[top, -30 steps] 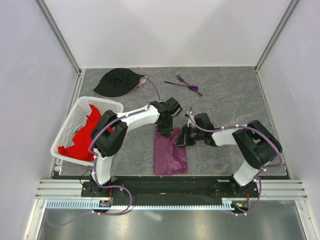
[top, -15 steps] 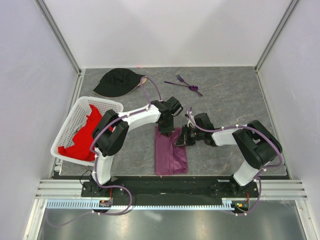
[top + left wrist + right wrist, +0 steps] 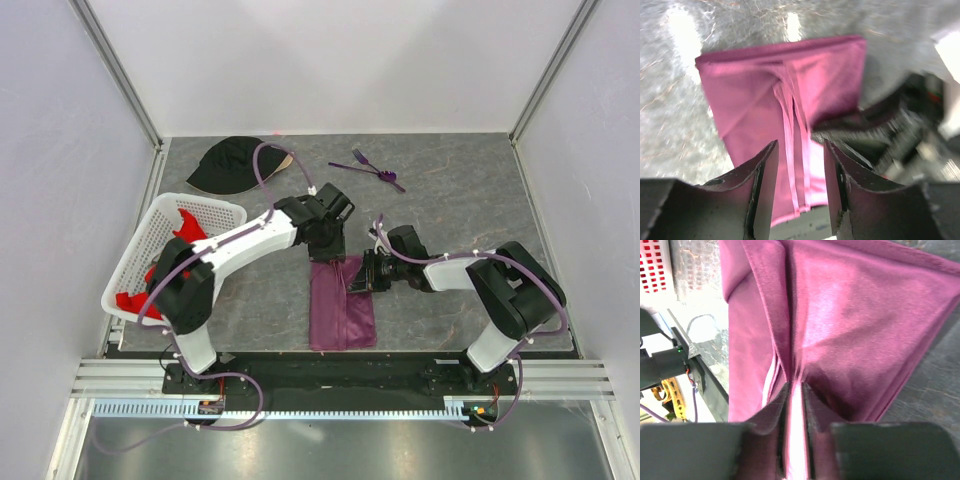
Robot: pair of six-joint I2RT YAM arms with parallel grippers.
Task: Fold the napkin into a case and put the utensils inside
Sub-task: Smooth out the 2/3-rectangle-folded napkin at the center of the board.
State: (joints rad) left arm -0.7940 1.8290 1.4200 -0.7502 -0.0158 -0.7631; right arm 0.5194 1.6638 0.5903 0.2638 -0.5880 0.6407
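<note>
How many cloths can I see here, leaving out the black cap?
2. A plum-purple napkin lies folded on the grey table, centre front; a red cloth sits in the white plastic lattice basket at left. More could hide beneath it.

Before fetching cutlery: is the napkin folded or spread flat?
Folded: the napkin lies as a narrow strip, layered edges showing, right gripper pinching a fold.

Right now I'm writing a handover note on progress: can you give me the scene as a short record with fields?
napkin: folded into a narrow pouch, lying on the table between the arms
left gripper: open, over the napkin's far end, holding nothing
right gripper: shut on a fold at the napkin's middle
utensils: far side of the table, right of the black cap, not yet in the napkin
basket: left side, red cloth inside
</note>
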